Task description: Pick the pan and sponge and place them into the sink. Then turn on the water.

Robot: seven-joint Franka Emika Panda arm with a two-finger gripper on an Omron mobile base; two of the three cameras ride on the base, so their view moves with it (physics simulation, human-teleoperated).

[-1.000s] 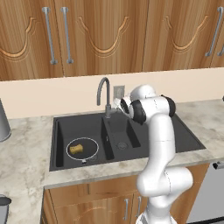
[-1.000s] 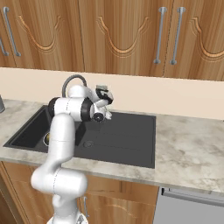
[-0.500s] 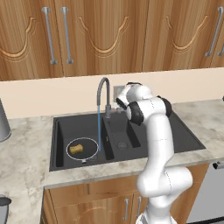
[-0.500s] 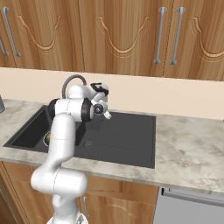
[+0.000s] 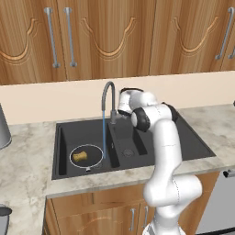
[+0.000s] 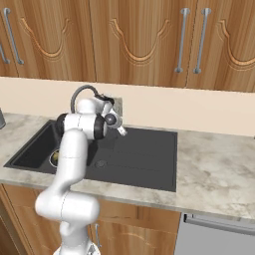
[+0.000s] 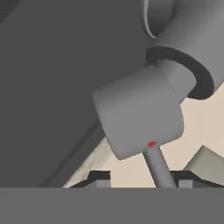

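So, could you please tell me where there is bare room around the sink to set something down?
The counter right of the sink is bare up to the wall. The drainboard is flat and bare too. The left basin is crowded: the pan with the sponge sits under the water. Behind the basins, the gripper crowds the faucet.

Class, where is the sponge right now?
In the left base view, the sponge lies in the pan in the sink's left basin, just left of the water.
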